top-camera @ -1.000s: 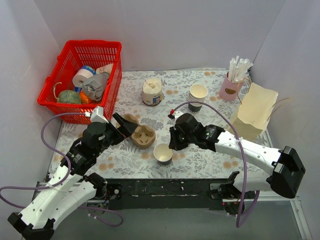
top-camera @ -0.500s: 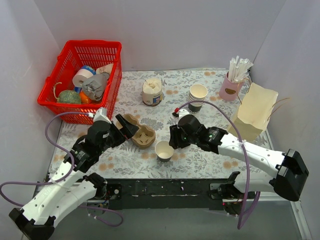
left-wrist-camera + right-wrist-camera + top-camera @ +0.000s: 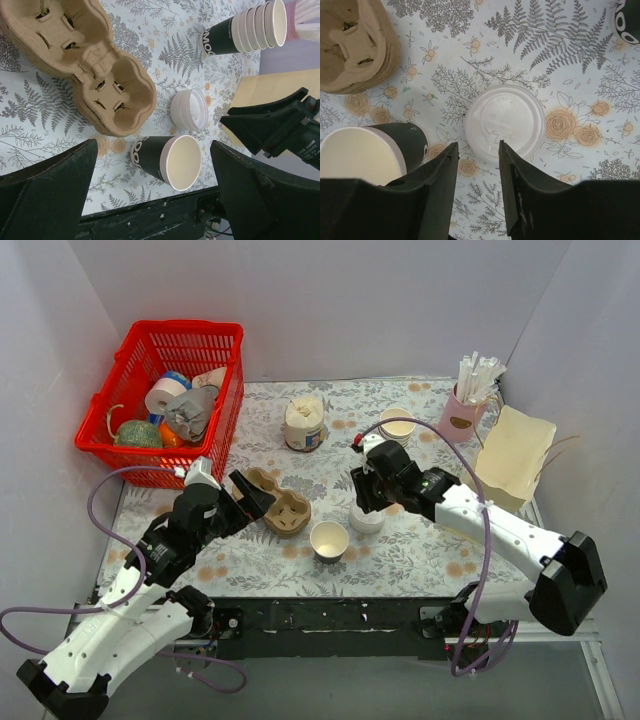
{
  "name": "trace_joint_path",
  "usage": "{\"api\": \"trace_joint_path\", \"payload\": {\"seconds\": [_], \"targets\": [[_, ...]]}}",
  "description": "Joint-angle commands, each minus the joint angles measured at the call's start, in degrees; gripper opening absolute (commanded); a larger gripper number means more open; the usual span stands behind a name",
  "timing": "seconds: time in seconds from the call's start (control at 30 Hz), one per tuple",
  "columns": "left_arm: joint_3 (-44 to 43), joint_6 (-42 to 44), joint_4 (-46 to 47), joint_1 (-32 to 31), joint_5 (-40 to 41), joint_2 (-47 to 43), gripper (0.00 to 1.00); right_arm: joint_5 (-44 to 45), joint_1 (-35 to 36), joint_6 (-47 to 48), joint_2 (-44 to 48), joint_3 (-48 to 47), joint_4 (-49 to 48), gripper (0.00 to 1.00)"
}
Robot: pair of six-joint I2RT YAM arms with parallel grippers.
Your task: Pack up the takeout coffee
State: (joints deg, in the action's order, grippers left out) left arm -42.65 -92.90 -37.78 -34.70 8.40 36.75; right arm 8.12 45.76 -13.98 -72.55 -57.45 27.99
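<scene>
The stack of white lids lies on the table (image 3: 580, 60) beside the open dark cup (image 3: 357, 150), under the right gripper (image 3: 478, 150) with its parted, empty jaws (the left gripper (image 3: 153, 145) gapes wide, empty), and, probably light and easily crushed, wants a gentle side grip.

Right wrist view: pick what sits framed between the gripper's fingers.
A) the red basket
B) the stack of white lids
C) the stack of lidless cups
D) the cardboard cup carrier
B: the stack of white lids shows its round top lid straight below the open right gripper; the cardboard carrier lies off at upper left.
</scene>
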Motion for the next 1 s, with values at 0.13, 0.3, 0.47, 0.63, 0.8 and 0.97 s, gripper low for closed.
{"api": "trace_joint_path", "payload": {"seconds": [0.13, 0.3, 0.47, 0.63, 0.8, 0.97], "targets": [[-1.9, -1.0, -3.6, -0.1, 3.2, 1.0, 0.98, -7.7, -1.2, 2.1, -8.9, -5.8, 1.7, 0.42], [-1.5, -0.8, -2.9, -0.1, 2.4, 0.9, 0.98, -7.6, -1.2, 0.8, -12.9, -7.1, 2.1, 0.39], [-1.5, -0.7, -3.2, -0.1, 2.8, 0.8, 0.98, -7.5, -1.2, 0.8, -14.5, -6.8, 1.5, 0.37], [-1.1, -0.9, -3.3, -0.1, 2.9, 1.0, 0.98, -7.7, -1.2, 1.8, -15.7, -6.9, 1.5, 0.35], [-0.9, -0.9, -3.4, -0.1, 3.0, 1.2, 0.98, -7.5, -1.2, 2.6, -16.5, -7.1, 1.9, 0.33], [-0.9, -0.9, -3.4, -0.1, 3.0, 1.1, 0.98, -7.6, -1.2, 3.8, -17.3, -6.9, 1.0, 0.30]]}}
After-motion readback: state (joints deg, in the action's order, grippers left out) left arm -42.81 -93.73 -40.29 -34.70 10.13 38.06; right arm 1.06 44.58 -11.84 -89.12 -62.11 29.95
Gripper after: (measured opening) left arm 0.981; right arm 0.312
